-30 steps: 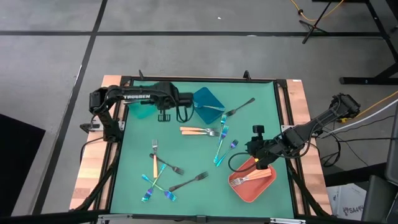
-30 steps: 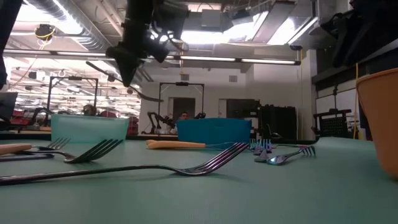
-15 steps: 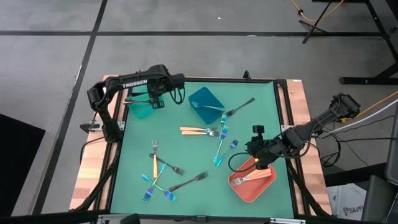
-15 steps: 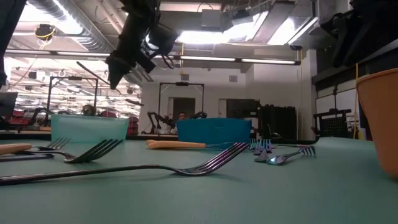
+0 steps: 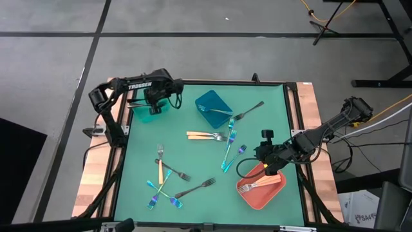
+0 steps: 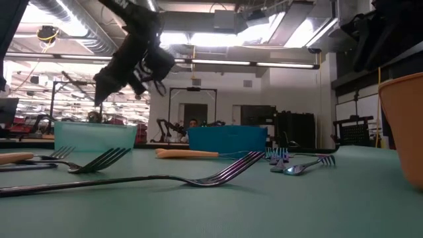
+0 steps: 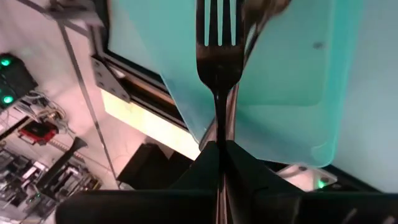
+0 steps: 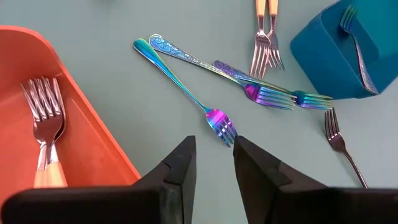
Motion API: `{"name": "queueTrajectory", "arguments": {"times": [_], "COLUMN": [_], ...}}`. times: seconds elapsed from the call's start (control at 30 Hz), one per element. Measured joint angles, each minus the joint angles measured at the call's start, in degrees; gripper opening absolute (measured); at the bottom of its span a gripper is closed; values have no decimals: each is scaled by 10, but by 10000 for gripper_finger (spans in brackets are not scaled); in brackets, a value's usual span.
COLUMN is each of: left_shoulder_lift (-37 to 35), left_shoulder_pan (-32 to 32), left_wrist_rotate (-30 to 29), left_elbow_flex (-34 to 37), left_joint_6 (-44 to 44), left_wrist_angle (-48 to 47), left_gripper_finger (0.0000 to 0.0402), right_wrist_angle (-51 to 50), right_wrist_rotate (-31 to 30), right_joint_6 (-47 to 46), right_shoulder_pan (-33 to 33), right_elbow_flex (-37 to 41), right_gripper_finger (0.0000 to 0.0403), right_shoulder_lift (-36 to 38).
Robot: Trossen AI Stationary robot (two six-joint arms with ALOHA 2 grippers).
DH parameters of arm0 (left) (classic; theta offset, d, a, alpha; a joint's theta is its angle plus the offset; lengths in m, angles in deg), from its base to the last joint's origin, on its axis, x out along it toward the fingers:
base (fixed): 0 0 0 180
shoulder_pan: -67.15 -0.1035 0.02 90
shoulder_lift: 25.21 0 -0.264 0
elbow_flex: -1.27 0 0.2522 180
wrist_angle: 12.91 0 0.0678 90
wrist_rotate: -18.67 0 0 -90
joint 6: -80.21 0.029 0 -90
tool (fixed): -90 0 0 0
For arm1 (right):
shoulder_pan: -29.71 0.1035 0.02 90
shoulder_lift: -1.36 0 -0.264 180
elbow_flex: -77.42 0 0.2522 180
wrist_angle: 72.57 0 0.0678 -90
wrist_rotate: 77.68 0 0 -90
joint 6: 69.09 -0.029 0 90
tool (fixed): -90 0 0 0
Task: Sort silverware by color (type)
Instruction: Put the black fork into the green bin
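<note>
Left gripper (image 5: pixel 152 103) hovered over the translucent teal bin (image 5: pixel 145 115) at the table's far left corner, fingers pinched on a black fork (image 7: pixel 218 56) by its handle; tines pointed out past the fingertips, over the bin's rim. Near-left on the green mat (image 5: pixel 199 174) lay a loose cluster of thin metal forks (image 5: pixel 166 183), crossed at odd angles, gold-handled, black and iridescent among them. Mid-table, a gold-handled pair (image 5: pixel 206 135) lay left to right beside the blue bin (image 5: pixel 214 106). Right gripper (image 5: pixel 269 161) hung over the coral-red bin's (image 5: pixel 262 188) far edge, fingers slightly spread, empty; two gold-handled forks (image 8: pixel 42 134) lay inside, tines toward the far side.
</note>
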Motion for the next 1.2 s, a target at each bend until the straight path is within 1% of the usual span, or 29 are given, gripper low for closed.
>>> {"name": "queueTrajectory", "arguments": {"times": [0.23, 0.47, 0.83, 1.2], "left_shoulder_lift": [0, 0, 0, 0], "left_shoulder_pan": [-12, -22, -30, -30], "left_wrist_rotate": [0, 0, 6, 6], "left_elbow_flex": [70, 110, 113, 113], "left_joint_6": [57, 105, 138, 135], "left_wrist_angle": [61, 126, 203, 207], "left_gripper_finger": [6, 6, 10, 39], "right_wrist_angle": [0, 0, 0, 0], "right_wrist_rotate": [-5, -5, -6, -6], "right_joint_6": [0, 0, 0, 0], "right_shoulder_pan": [0, 0, 0, 0], "right_elbow_flex": [0, 0, 0, 0], "right_gripper_finger": [97, 97, 97, 97], "right_shoulder_lift": [0, 0, 0, 0]}}
